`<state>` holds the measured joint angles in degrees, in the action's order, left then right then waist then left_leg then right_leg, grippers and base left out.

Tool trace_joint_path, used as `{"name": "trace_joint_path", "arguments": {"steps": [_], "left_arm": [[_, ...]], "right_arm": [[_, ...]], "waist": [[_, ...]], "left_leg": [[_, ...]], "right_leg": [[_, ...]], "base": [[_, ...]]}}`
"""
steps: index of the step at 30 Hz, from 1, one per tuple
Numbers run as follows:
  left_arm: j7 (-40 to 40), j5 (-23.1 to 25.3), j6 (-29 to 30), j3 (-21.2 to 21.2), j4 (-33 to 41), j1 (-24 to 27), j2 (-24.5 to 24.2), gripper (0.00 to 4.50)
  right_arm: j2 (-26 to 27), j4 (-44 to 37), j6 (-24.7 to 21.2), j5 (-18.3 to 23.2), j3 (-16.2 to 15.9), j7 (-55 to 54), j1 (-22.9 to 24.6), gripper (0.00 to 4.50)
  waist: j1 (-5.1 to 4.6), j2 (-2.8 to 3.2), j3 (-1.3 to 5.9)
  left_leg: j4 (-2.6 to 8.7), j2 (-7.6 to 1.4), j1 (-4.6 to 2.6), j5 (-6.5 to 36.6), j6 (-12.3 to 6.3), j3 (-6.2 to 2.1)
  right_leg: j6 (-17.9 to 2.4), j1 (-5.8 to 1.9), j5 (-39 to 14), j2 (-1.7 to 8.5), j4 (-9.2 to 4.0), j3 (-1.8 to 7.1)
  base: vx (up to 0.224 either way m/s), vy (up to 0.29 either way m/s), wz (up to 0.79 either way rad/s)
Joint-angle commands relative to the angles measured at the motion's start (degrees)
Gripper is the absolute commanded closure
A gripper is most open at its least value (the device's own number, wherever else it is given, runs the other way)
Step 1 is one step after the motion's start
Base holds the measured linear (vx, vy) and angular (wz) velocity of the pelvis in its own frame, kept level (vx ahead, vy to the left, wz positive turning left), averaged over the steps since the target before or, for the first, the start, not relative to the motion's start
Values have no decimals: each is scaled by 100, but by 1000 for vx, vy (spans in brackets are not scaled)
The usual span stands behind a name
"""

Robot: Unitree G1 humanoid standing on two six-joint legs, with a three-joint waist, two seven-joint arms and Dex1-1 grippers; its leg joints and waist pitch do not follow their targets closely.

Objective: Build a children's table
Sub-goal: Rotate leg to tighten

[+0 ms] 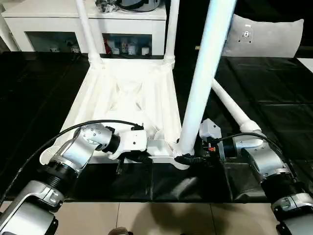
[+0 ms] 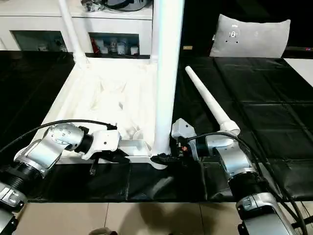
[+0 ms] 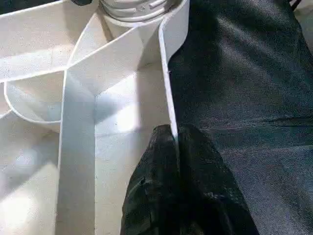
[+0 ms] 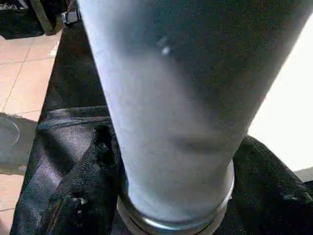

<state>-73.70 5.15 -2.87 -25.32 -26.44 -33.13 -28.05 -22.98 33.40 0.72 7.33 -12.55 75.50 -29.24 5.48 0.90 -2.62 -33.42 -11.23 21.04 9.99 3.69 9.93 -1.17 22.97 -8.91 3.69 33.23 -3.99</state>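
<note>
The children's table top (image 1: pixel 127 98) lies upside down on a black mat, ribbed underside up. Two white legs (image 1: pixel 87 29) (image 1: pixel 171 29) stand in its far corner sockets. A third leg (image 1: pixel 205 73) stands upright in the near right socket. My right gripper (image 1: pixel 188 159) is closed around that leg's base, with a black finger (image 4: pixel 98 161) pressed against each side of it. My left gripper (image 3: pixel 175 134) is shut on the top's near rim, just left of that socket. A loose leg (image 2: pixel 208 100) lies on the mat to the right.
A white cabinet (image 1: pixel 142 24) with glass doors stands behind the table top. A grey cushion (image 1: pixel 264 34) leans at the back right. The black mat (image 1: pixel 274 88) runs wide on both sides, and tiled floor (image 1: pixel 161 220) begins at its near edge.
</note>
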Motion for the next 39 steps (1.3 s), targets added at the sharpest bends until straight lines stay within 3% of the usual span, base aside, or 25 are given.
{"name": "trace_joint_path", "arguments": {"steps": [1, 5, 7, 11, 15, 16, 17, 19, 20, 21, 22, 23, 24, 25, 26, 27, 28, 29, 30, 31, 32, 33, 34, 36, 39], "left_arm": [[-175, -7, 147, -204, 108, 176, 113, 450], [360, -261, 894, 157, 484, 436, 299, 450], [939, -310, 1452, 415, 703, 552, 514, 450], [1990, -264, 2251, 822, 1026, 613, 1023, 450], [2842, 57, 3039, 901, 1155, 485, 1552, 450], [2942, 127, 3079, 873, 1123, 450, 1609, 450], [3054, 210, 3110, 838, 1081, 411, 1670, 450], [3199, 252, 3200, 807, 1063, 379, 1783, 450], [3254, 278, 3255, 749, 1091, 369, 1857, 450], [3273, 307, 3291, 723, 1131, 373, 1878, 450], [3280, 328, 3310, 706, 1161, 378, 1882, 450], [3287, 328, 3317, 710, 1168, 381, 1879, 450], [3311, 335, 3313, 730, 1194, 405, 1822, 450], [3297, 345, 3290, 731, 1184, 412, 1779, 450], [3270, 371, 3195, 714, 1155, 421, 1692, 450], [3267, 377, 3180, 710, 1151, 423, 1678, 450], [3200, 409, 3060, 701, 1067, 419, 1551, 450], [3200, 409, 3060, 701, 1067, 419, 1551, 450], [3085, 437, 2832, 667, 959, 398, 1402, 450], [2934, 458, 2607, 626, 854, 375, 1238, 450], [2793, 443, 2465, 609, 797, 365, 1133, 450], [2721, 429, 2405, 602, 775, 361, 1082, 450], [2553, 403, 2297, 578, 724, 347, 967, 450], [2290, 368, 2060, 520, 657, 335, 808, 450], [1801, 323, 1820, 404, 634, 355, 522, 450]], "right_arm": [[68, -150, -120, 136, 37, 15, 72, 176], [385, -427, -624, 171, 124, -682, 305, 176], [774, -297, -1090, 68, 249, -1576, 277, 176], [1443, 75, -1283, 16, 494, -2787, 108, 177], [1971, 946, -1510, -275, 763, -4541, -341, 177], [2012, 1037, -1496, -280, 782, -4644, -384, 177], [2059, 1128, -1466, -279, 799, -4722, -428, 177], [2114, 1110, -1354, -369, 777, -4757, -424, 107], [2170, 1047, -1266, -373, 824, -4719, -400, 107], [2193, 1013, -1197, -349, 884, -4703, -391, 107], [2206, 1000, -1158, -325, 928, -4695, -390, 87], [2194, 980, -1144, -311, 934, -4666, -380, 71], [2060, 806, -1023, -232, 953, -4442, -281, 63], [1979, 717, -962, -209, 948, -4329, -225, 59], [1822, 549, -885, -140, 926, -4103, -114, 52], [1797, 525, -872, -129, 922, -4069, -97, 40], [1542, 297, -747, -88, 898, -3785, 63, 27], [1542, 297, -747, -88, 898, -3785, 63, 18], [1288, 94, -658, -64, 901, -3458, 204, 13], [1039, -95, -592, -12, 942, -3107, 325, 2], [872, -193, -543, 35, 979, -2872, 383, 2], [792, -238, -519, 60, 1002, -2758, 409, 2], [619, -324, -492, 131, 1042, -2496, 441, 2], [411, -429, -495, 222, 1060, -2164, 461, 2], [92, -515, -440, 268, 1036, -1744, 405, 2]], "waist": [[-32, -38, 360], [-59, -45, 351], [-135, -39, 305], [-335, -67, 245], [-605, -57, 230], [-650, -34, 205], [-678, -29, 211], [-742, 56, 188], [-777, 98, 164], [-758, 159, 131], [-742, 132, 136], [-716, 120, 133], [-722, 68, 139], [-725, -9, 105], [-749, -11, 109], [-745, 37, 92], [-802, 86, 128], [-763, 137, 159], [-745, 168, 166], [-714, 131, 168], [-708, 93, 153], [-689, 16, 195], [-620, 3, 230], [-570, 21, 258], [-512, 31, 291]], "left_leg": [[383, -221, -82, 1321, -246, -18], [405, -228, -65, 1262, -219, -31], [424, -200, -77, 1597, -102, -38], [418, -141, -123, 2137, 59, -104], [373, -88, -140, 2652, 90, -180], [343, -80, -217, 2920, 51, -195], [339, -85, -232, 3045, 38, -205], [393, -148, -284, 3464, 33, -258], [477, -214, -277, 3861, 72, -310], [622, -322, -276, 4395, 155, -349], [752, -393, -198, 4671, 226, -369], [768, -386, -197, 4714, 247, -346], [603, -236, -338, 4518, 257, -265], [292, -39, -511, 3962, 135, -196], [173, 28, -508, 3591, 60, -173], [166, 11, -428, 3246, -2, -203], [289, -102, -304, 3338, 6, -282], [412, -204, -172, 3419, -1, -346], [602, -383, -89, 3747, 64, -418], [543, -294, -206, 3792, 142, -357], [486, -221, -237, 3680, 111, -315], [397, -133, -149, 3107, 9, -269], [380, -115, -20, 2495, -121, -254], [373, -141, -22, 2036, -295, -219], [384, -210, 36, 1573, -442, -203]], "right_leg": [[-1147, -266, -1698, 417, -338, 245], [-1159, -271, -1643, 417, -320, 243], [-1013, -249, -2289, 415, -382, 239], [-562, -185, -3592, 438, -556, 162], [-244, -153, -4123, 420, -703, -10], [-162, -120, -4207, 413, -806, -140], [-115, -138, -4198, 427, -823, -195], [-100, -171, -3920, 414, -873, -304], [-117, -244, -3599, 397, -845, -373], [-222, -320, -3124, 368, -695, -372], [-331, -430, -2662, 364, -481, -307], [-366, -419, -2648, 384, -448, -260], [-374, -235, -3181, 458, -658, -238], [-63, -28, -4412, 555, -1022, -427], [103, -39, -4736, 594, -1112, -525], [308, -153, -4825, 609, -1177, -637], [361, -356, -4306, 566, -1077, -743], [288, -493, -3865, 576, -861, -613], [-24, -540, -2984, 586, -617, -441], [-211, -389, -2956, 619, -708, -398], [-247, -327, -3193, 640, -783, -408], [-241, -349, -3498, 689, -791, -367], [-247, -404, -3461, 707, -743, -289], [-470, -346, -2998, 655, -678, -227], [-813, -363, -2136, 601, -527, -184]], "base": [[0, 0, 0], [0, 0, 0], [0, 0, 0], [0, 0, 0], [-13, 5, -3], [0, 0, 0], [0, 0, 0], [0, 0, 0], [0, 0, 0], [0, 0, 0], [0, 0, 0], [0, 0, 0], [0, 0, 0], [0, 0, 0], [0, 0, 0], [0, 0, 0], [0, 0, 0], [82, 36, -8], [73, 19, -2], [73, 19, -2], [0, 0, 0], [0, 0, 0], [0, 0, 0], [0, 0, 0], [0, 0, 0]]}}
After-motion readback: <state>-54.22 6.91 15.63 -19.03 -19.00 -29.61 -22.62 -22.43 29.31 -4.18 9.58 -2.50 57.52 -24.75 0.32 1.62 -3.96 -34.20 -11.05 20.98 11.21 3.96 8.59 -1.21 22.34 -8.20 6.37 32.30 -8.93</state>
